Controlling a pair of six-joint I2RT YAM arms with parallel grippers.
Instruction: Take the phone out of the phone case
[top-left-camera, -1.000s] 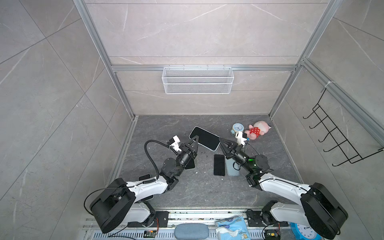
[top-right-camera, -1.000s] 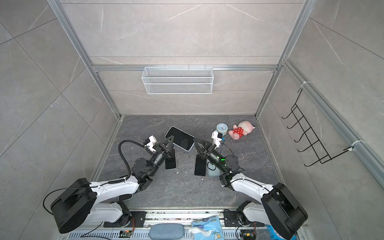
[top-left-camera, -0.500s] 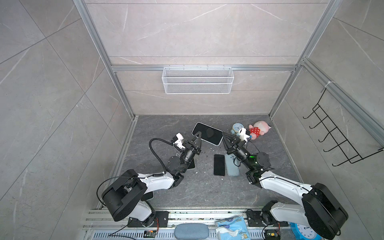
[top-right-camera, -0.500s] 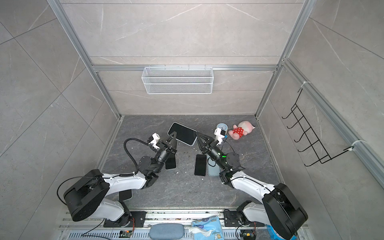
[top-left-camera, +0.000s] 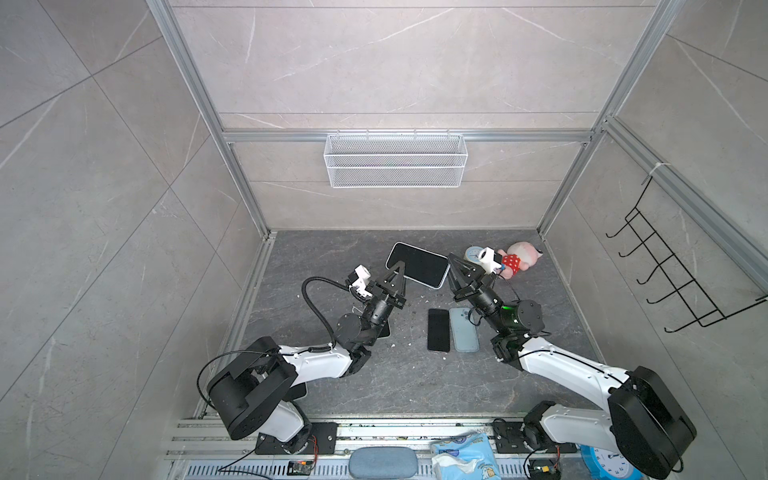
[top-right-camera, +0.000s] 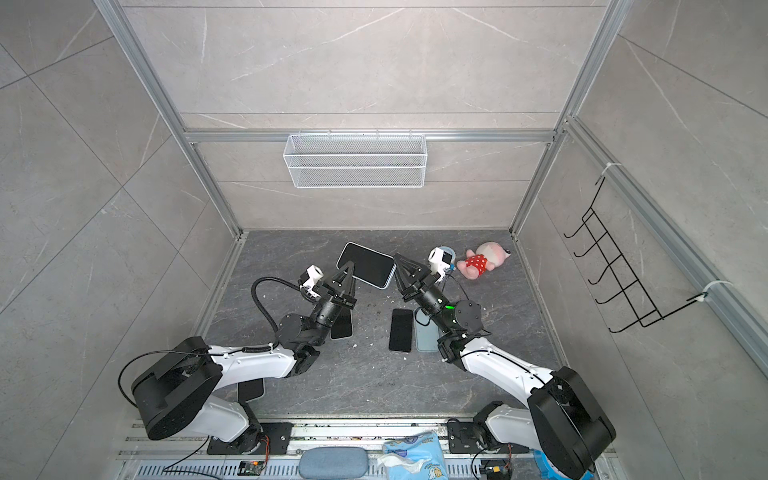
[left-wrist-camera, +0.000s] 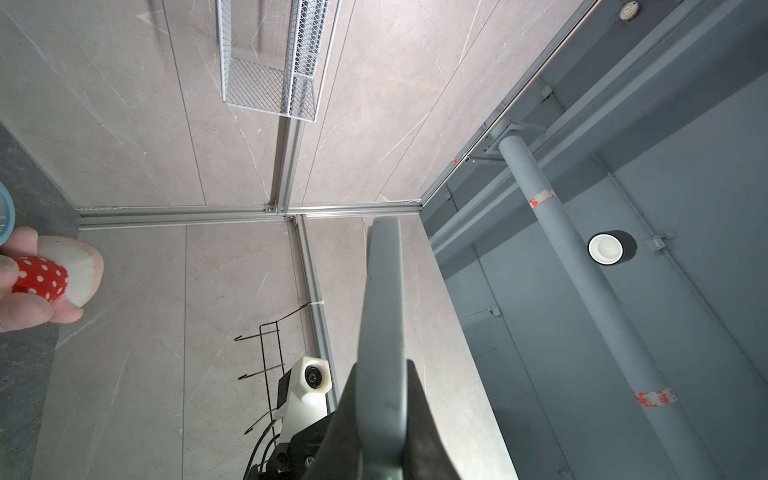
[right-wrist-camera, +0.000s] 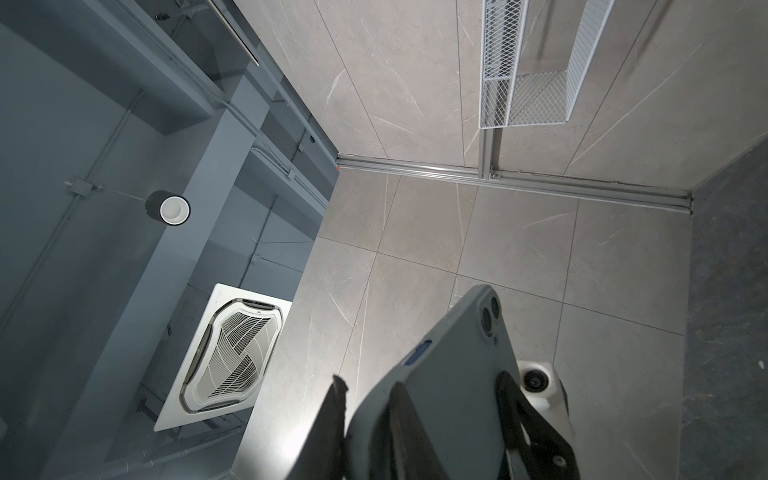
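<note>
Cased phone (top-left-camera: 417, 265) aloft, left hand (top-left-camera: 399, 266) tight on one end; right hand (top-left-camera: 451, 259) astride the other, grip indeterminable.

The phone case (right-wrist-camera: 453, 386) and the plush toy (left-wrist-camera: 41, 274) run off wrist-view edges; in a top view the left arm (top-right-camera: 257, 361) hides part of a dark phone (top-right-camera: 343, 328).

Both your arms reach forward with the wrists lifted and turned toward each other. Your left gripper (top-left-camera: 398, 269) is clamped on the phone case (top-left-camera: 419, 266). Your right gripper (top-left-camera: 453, 262) has one finger on each side of the opposite edge, and I cannot tell if it presses.
</note>
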